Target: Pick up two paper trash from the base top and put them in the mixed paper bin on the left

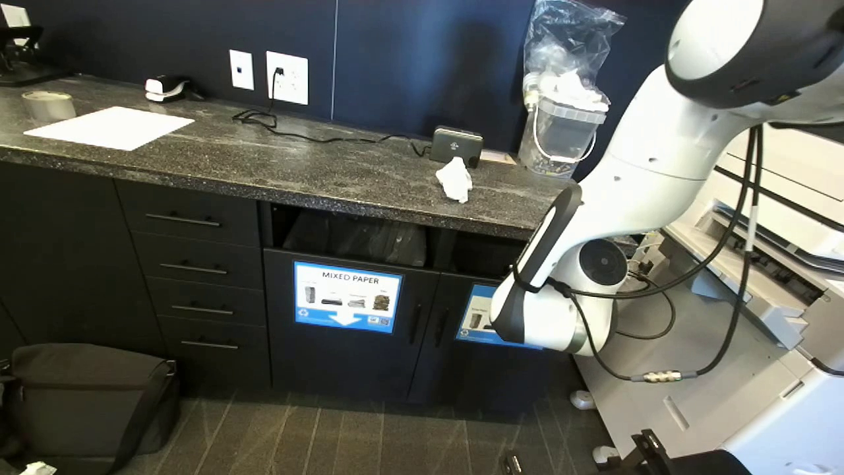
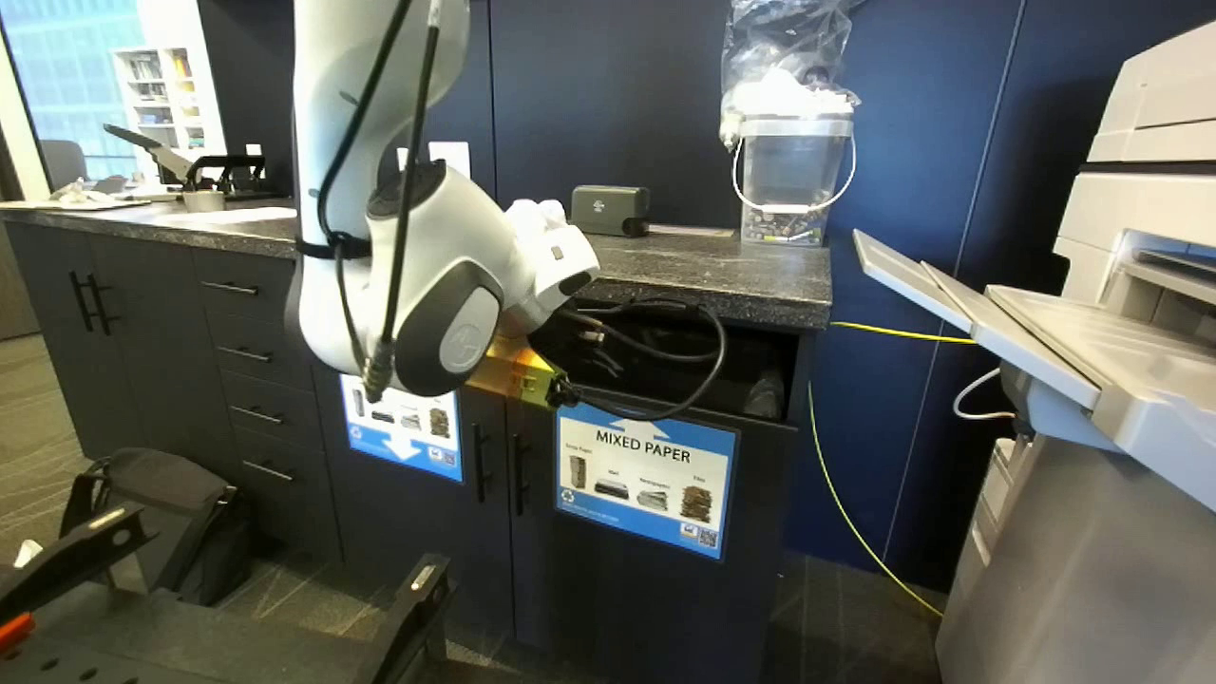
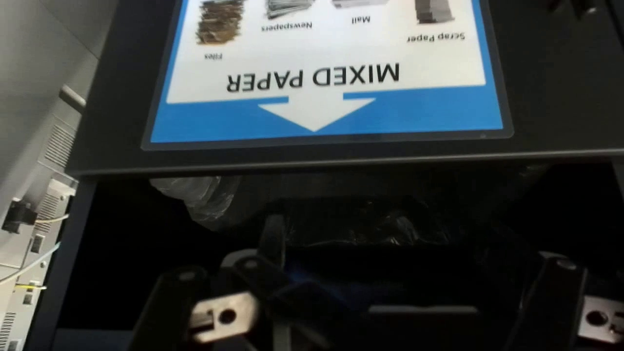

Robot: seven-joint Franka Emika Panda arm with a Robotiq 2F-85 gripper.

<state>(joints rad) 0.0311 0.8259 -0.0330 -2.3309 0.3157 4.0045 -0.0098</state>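
One paper wad (image 1: 455,179) lies on the speckled surface (image 1: 316,171), in front of a dark box (image 1: 456,146); whether the two touch cannot be told. No second wad can be made out there, so half the job is probably done. The jaws are spread wide with nothing seen in their grasp, well apart from the wad and below the surface, facing the right-hand bin (image 3: 341,163) in the wrist view; how far they reach inside is unclear. The step in hand seems to be the turn to the remaining wad. The next move calls for backing out past the surface's front edge, raising the arm (image 1: 653,158) above it, then lowering onto the wad. The box limits room behind, and a clear bucket (image 1: 560,135) stands to the right; front and left look freer. A cable loop (image 2: 723,350) hangs by the right-hand opening and could catch on its lip. The task's left mixed paper bin (image 1: 349,259) opens beneath the surface's edge, calling for a low entry.
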